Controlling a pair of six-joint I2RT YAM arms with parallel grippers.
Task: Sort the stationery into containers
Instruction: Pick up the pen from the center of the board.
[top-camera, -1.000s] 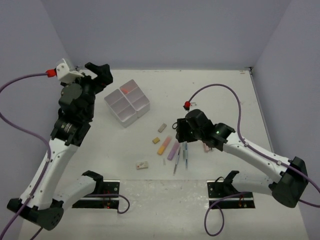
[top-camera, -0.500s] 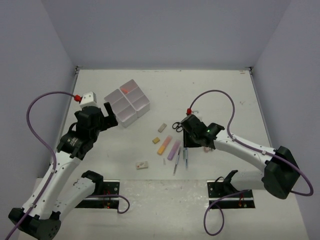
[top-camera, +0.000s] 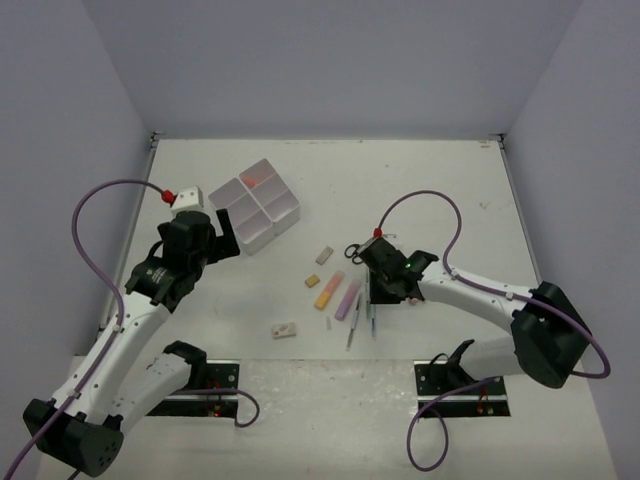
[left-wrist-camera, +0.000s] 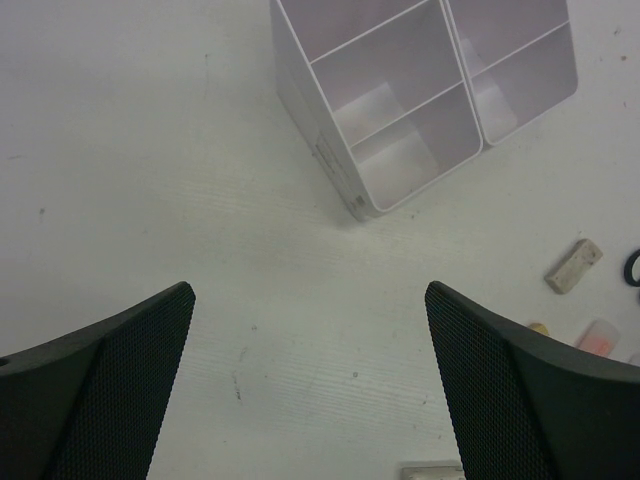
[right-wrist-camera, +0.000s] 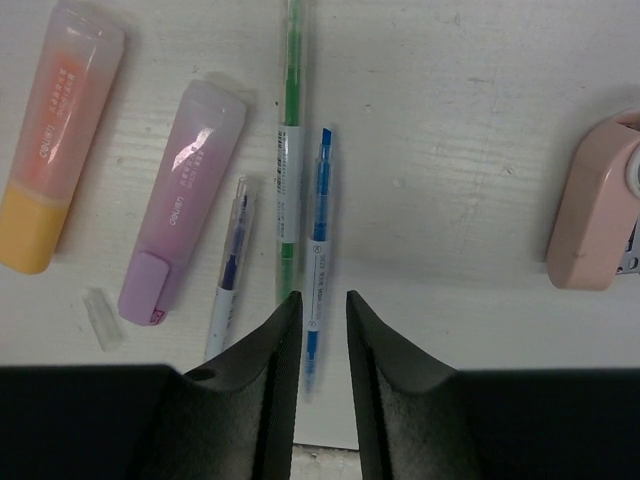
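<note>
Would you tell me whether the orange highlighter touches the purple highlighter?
Apart: the right wrist view shows a clear gap between the orange highlighter and the purple highlighter.

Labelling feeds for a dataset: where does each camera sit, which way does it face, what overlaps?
Top external: above, behind the bases, looking down on the table; left arm and right arm show.
Left wrist: on the left arm, looking down at the bins; wide-spread fingers below.
Right wrist: on the right arm, looking down at the blue pen between its fingers.
Shared: bins, top and left; purple highlighter, top and right.
</note>
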